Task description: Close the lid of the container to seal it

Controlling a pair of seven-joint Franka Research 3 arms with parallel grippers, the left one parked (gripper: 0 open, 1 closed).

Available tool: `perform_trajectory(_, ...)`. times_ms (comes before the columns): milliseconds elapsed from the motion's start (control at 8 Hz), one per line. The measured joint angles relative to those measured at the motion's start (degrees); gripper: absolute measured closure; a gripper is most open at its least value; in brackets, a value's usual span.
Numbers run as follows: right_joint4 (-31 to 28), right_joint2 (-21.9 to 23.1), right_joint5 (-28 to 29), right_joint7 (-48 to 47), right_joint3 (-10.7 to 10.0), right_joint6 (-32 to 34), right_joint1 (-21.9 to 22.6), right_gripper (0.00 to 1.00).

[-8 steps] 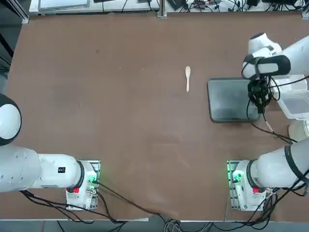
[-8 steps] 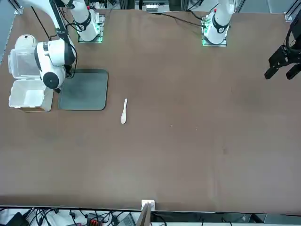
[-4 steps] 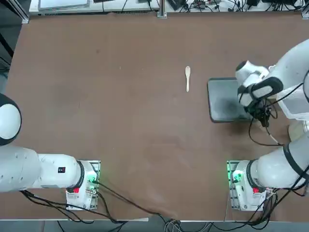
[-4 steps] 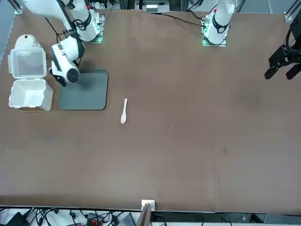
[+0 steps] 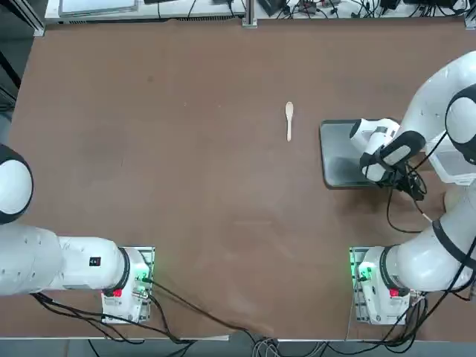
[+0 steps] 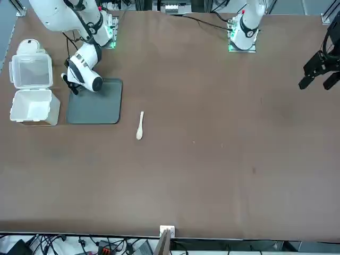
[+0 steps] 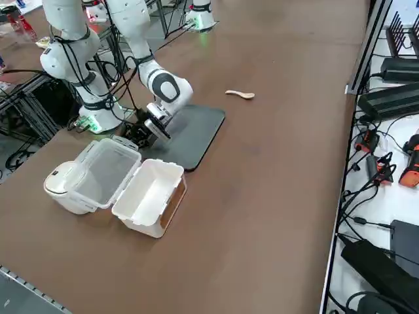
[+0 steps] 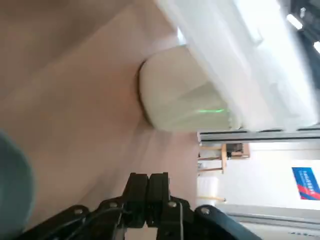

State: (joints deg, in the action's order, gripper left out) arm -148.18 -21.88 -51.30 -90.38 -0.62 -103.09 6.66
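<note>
Near the tray (image 7: 190, 134), the right gripper (image 8: 148, 177) has its fingers pinched together, holding nothing. Past it, the lid (image 7: 108, 171) lies open, joined to the box (image 7: 139, 200). A low, hard push might slide both along, not fold the lid.

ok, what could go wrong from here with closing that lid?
The lid lies folded back beside the open container, its outer edge over the round cream-white object; shut fingers coming in there might knock that instead of lifting the lid.
The right gripper is low by the grey tray, so a sideways sweep could catch the tray or shove the light-looking box.
</note>
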Motion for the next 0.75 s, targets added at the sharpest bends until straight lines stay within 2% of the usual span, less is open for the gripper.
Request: perform_trajectory(750,1.1,2.9,-2.3,0.2,0.0,6.8,0.1,0.99)
